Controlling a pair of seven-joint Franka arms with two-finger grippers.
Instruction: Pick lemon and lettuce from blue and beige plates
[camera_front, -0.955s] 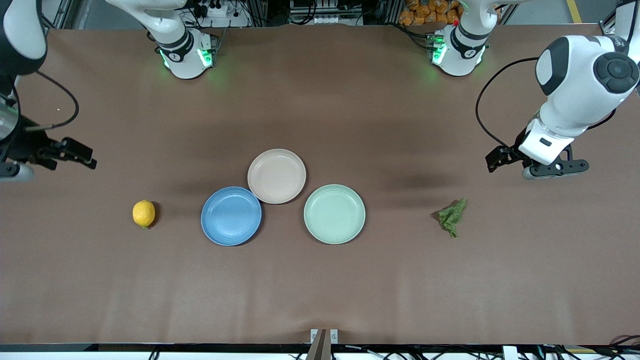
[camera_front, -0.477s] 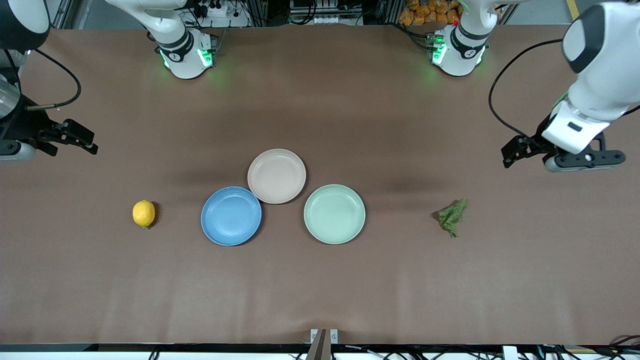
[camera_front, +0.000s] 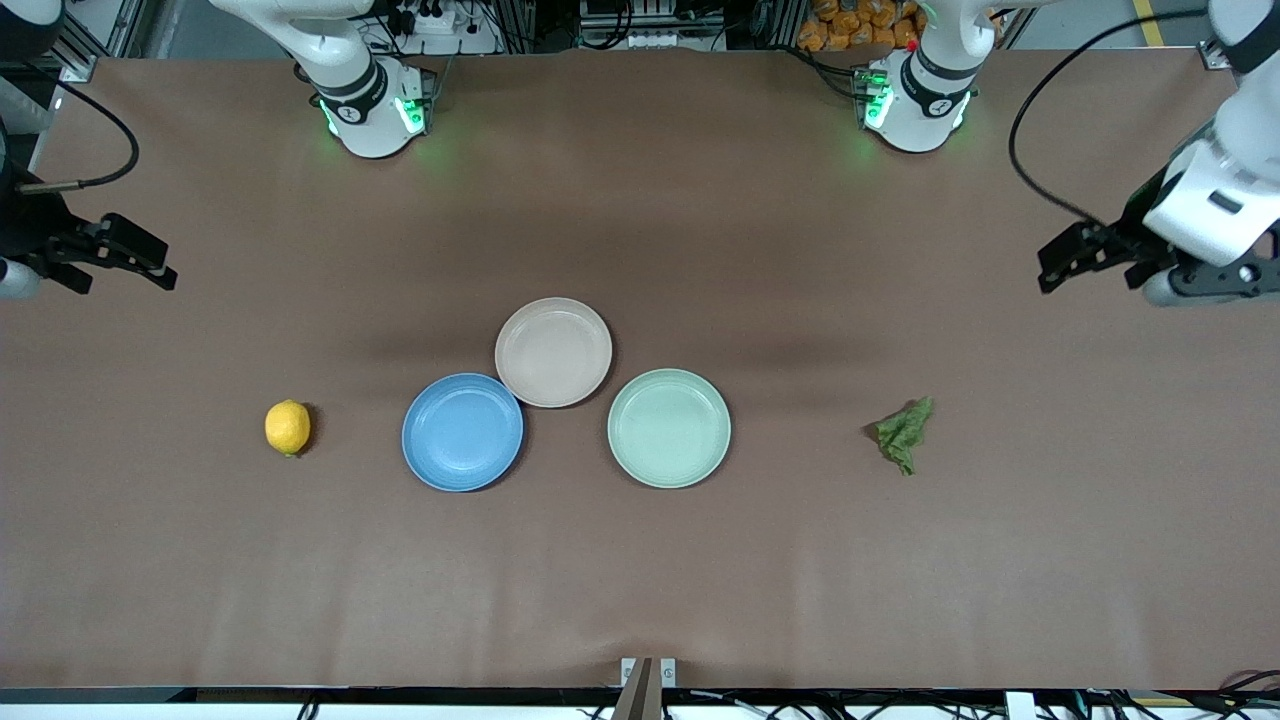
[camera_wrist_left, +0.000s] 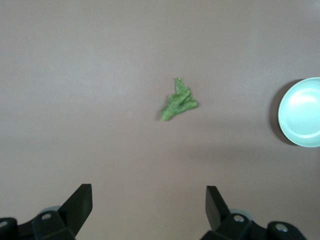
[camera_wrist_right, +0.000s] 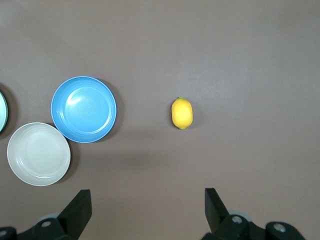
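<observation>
The yellow lemon (camera_front: 287, 427) (camera_wrist_right: 182, 113) lies on the bare table beside the blue plate (camera_front: 462, 432) (camera_wrist_right: 83, 109), toward the right arm's end. The dark green lettuce (camera_front: 905, 434) (camera_wrist_left: 178, 101) lies on the table toward the left arm's end. The blue plate and the beige plate (camera_front: 553, 352) (camera_wrist_right: 38, 154) touch and both are empty. My left gripper (camera_front: 1085, 258) (camera_wrist_left: 148, 195) hangs open over bare table at its end, holding nothing. My right gripper (camera_front: 110, 255) (camera_wrist_right: 147, 196) hangs open over bare table at its end, also holding nothing.
An empty mint-green plate (camera_front: 669, 428) (camera_wrist_left: 301, 112) sits between the blue plate and the lettuce. The two arm bases (camera_front: 370, 100) (camera_front: 915, 95) stand at the table's edge farthest from the front camera. Brown tabletop surrounds everything.
Both arms have drawn back, away from the plates and toward their own ends of the table. Lemon, lettuce and plates have not moved. Both grippers stayed open.
</observation>
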